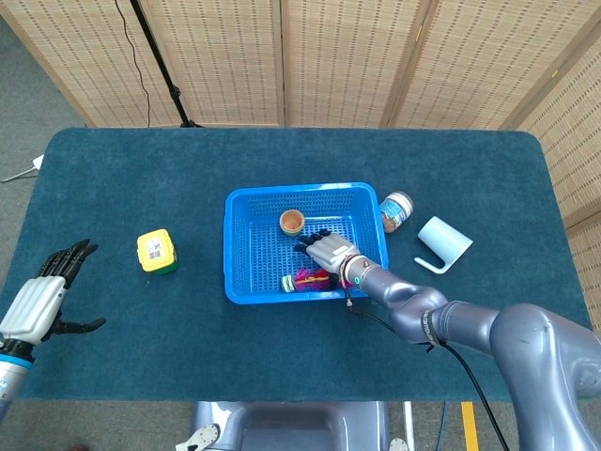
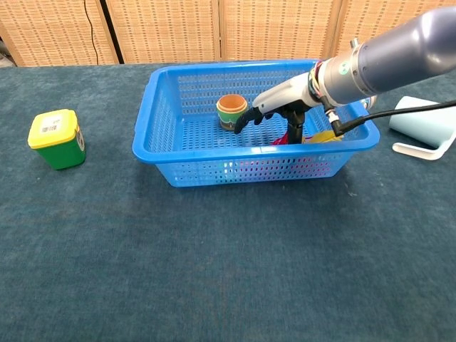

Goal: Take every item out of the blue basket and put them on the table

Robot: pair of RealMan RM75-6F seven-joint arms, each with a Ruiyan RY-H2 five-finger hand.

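Observation:
The blue basket (image 1: 242, 246) (image 2: 153, 118) stands mid-table. Inside it a small orange pot (image 1: 291, 222) (image 2: 231, 110) stands upright near the back, and a red and yellow feathered item (image 1: 305, 280) (image 2: 318, 137) lies at the front right. My right hand (image 1: 327, 253) (image 2: 274, 107) reaches down into the basket with fingers spread, fingertips just right of the pot and thumb pointing down beside the feathered item. It holds nothing that I can see. My left hand (image 1: 42, 301) hovers open, fingers spread, at the table's left front edge, seen in the head view only.
A yellow-lidded green box (image 1: 157, 252) (image 2: 56, 138) sits left of the basket. Right of the basket lie a small jar (image 1: 395, 210) and a pale blue mug (image 1: 441, 241) (image 2: 423, 122) on its side. Wicker screens stand behind the table.

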